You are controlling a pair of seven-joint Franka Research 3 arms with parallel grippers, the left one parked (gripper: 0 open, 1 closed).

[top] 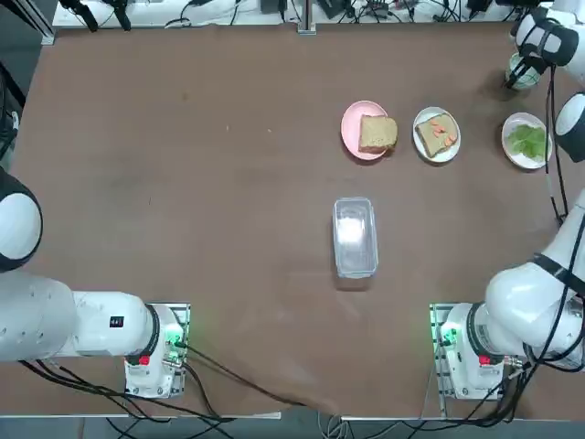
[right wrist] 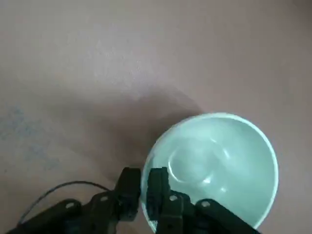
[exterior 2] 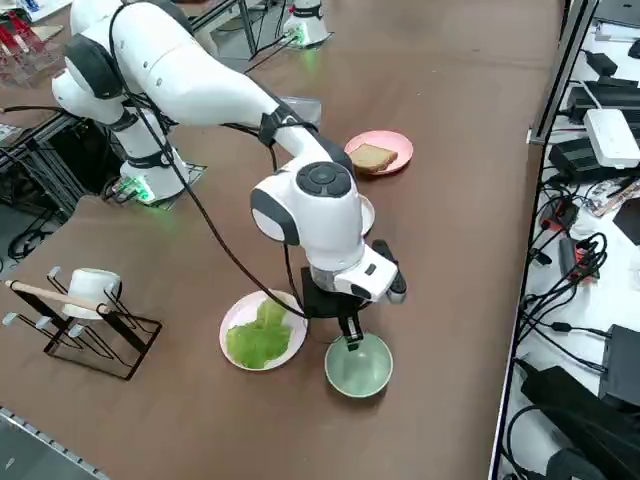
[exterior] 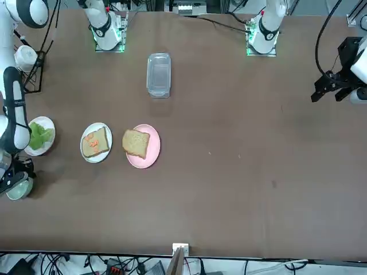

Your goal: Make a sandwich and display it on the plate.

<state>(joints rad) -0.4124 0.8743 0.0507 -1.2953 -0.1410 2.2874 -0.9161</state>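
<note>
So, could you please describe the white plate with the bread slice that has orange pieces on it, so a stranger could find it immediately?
On the brown table, three small plates stand in a row, beyond the clear plastic container. The white plate is the middle one, between the pink plate and the plate of lettuce. Only its bread slice carries orange pieces; the pink plate's slice is plain.

No text, label, brand, number or sign can be read on anything in these views of the table.
</note>
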